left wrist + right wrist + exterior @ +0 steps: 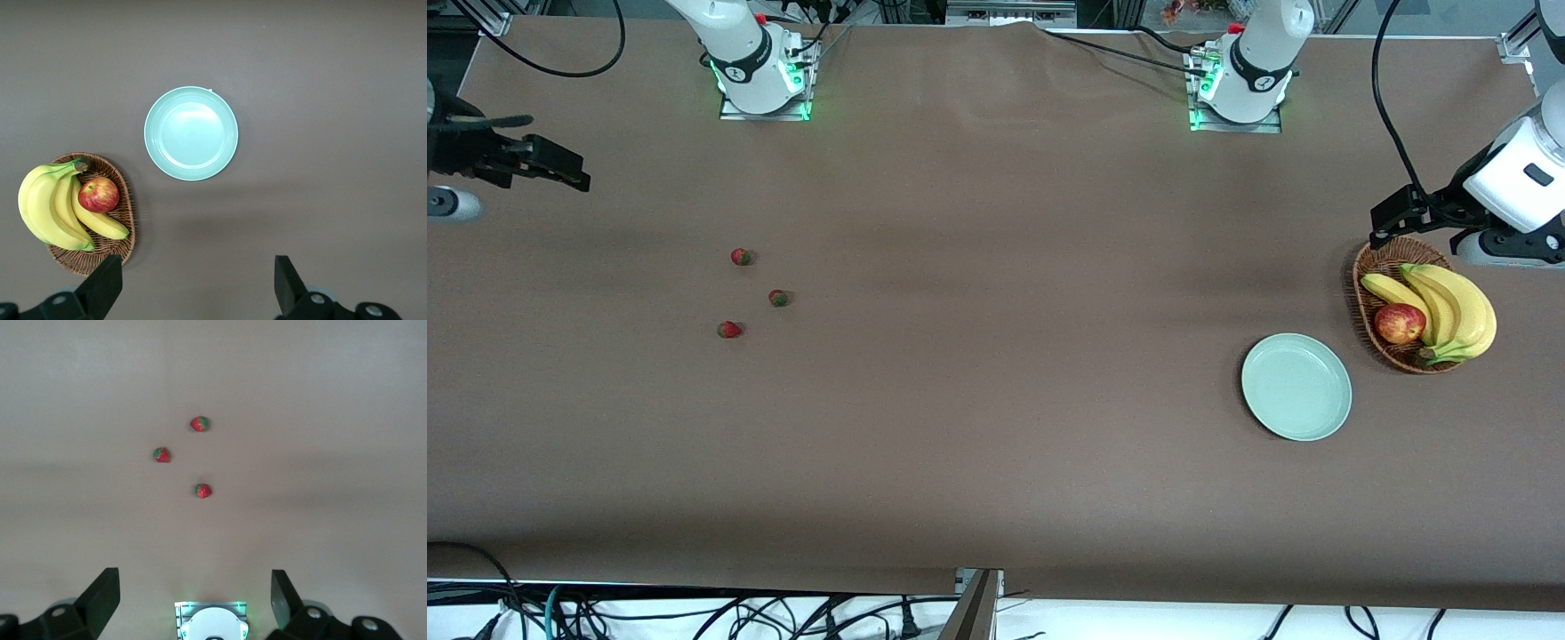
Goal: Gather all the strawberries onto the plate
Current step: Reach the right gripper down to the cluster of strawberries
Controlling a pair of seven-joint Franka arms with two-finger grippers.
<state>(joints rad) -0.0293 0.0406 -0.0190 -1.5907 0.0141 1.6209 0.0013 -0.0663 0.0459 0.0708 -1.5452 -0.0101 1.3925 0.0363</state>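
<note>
Three small red strawberries lie apart on the brown table toward the right arm's end: one [741, 257] farthest from the front camera, one [779, 298] in the middle, one [729, 330] nearest. All three show in the right wrist view [200, 423] [162, 455] [203, 491]. The empty mint-green plate [1296, 387] sits toward the left arm's end and shows in the left wrist view [191, 133]. My right gripper [560, 169] hangs open and empty in the air at its end of the table [193, 600]. My left gripper [1392, 218] is open and empty, up over the basket's edge [197, 287].
A brown wicker basket [1383, 262] with bananas [1458, 307] and a red apple [1399, 323] stands beside the plate, toward the left arm's end; it also shows in the left wrist view [100, 257]. Both arm bases stand along the table edge farthest from the front camera.
</note>
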